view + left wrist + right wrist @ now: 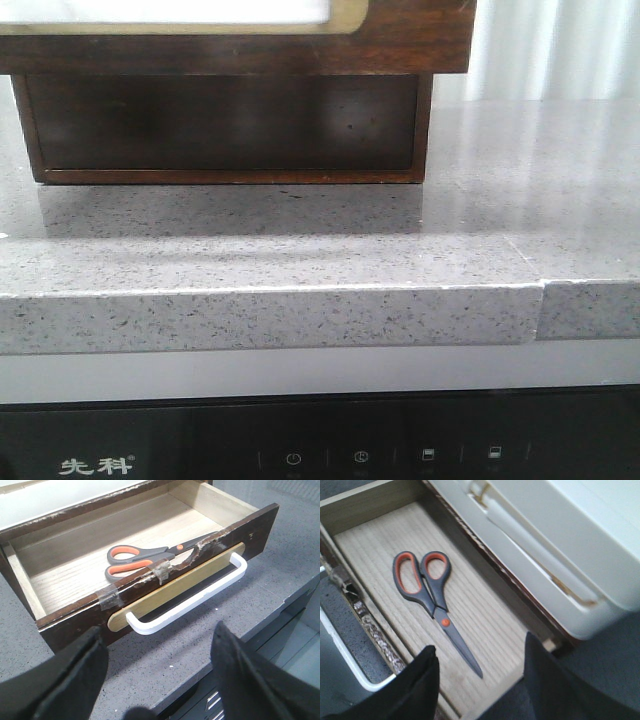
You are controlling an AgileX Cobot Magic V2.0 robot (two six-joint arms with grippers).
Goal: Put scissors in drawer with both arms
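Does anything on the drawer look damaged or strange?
Yes. The top edge of the drawer front is chipped and ragged, patched with clear tape. The scissors inside lie flat and look intact.

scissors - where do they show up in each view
Front view: not in it; only the drawer front shows.
Left wrist view: scissors lie flat on the drawer floor, behind the white handle.
Right wrist view: scissors flat mid-drawer.
Shared landmark: the drawer's pale wood floor.

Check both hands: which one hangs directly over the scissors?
The right hand: open, with the scissors lying in the drawer just beyond it. The left hand, also open, faces the white handle outside.
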